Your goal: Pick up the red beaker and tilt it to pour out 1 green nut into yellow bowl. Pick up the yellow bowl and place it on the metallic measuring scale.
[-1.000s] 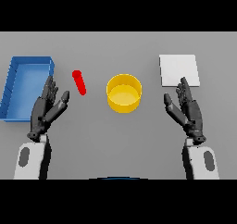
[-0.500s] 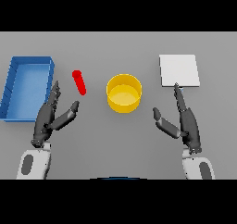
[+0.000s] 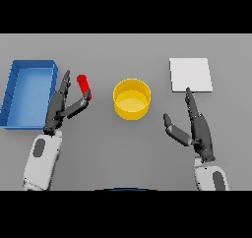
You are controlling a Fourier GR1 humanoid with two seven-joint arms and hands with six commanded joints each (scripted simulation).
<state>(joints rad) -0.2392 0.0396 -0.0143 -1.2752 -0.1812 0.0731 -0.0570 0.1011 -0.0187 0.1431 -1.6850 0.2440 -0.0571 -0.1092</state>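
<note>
The red beaker (image 3: 84, 86) stands on the grey table left of the yellow bowl (image 3: 131, 99). My left hand (image 3: 61, 106) is just left of the beaker, open, its thumb reaching toward the beaker's lower end and its fingers pointing up beside it. The flat pale measuring scale (image 3: 190, 74) lies at the back right. Below the scale and right of the bowl, my right hand (image 3: 195, 126) is open with straight fingers, their tips at the scale's front edge. No nut is visible in the beaker or the bowl.
A blue tray (image 3: 28, 92) sits at the far left, right beside my left hand.
My left hand has moved up and right, from over the tray's right edge to beside the beaker. My right hand has turned thumb-out and stayed low on the right.
</note>
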